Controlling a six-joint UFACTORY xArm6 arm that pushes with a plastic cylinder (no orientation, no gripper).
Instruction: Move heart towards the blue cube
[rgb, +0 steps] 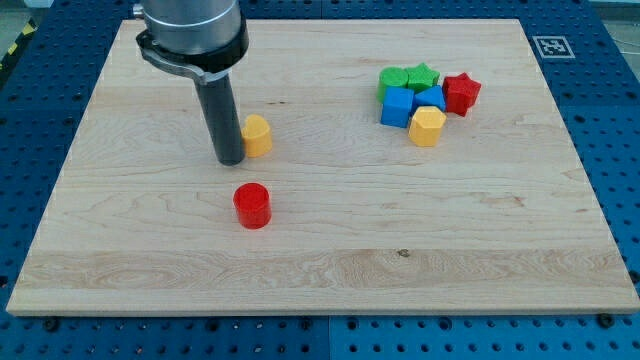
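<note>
A yellow heart block (258, 134) lies on the wooden board left of centre. My tip (231, 160) stands right against the heart's left side, touching or nearly touching it. A blue cube (397, 106) sits in a cluster at the upper right, far to the heart's right.
The cluster also holds a green block (394, 79), a green star (423, 76), a second blue block (431, 98), a red star (461, 93) and a yellow hexagonal block (427, 127). A red cylinder (252, 206) stands below the heart. The board's edge (320, 312) runs along the view's bottom.
</note>
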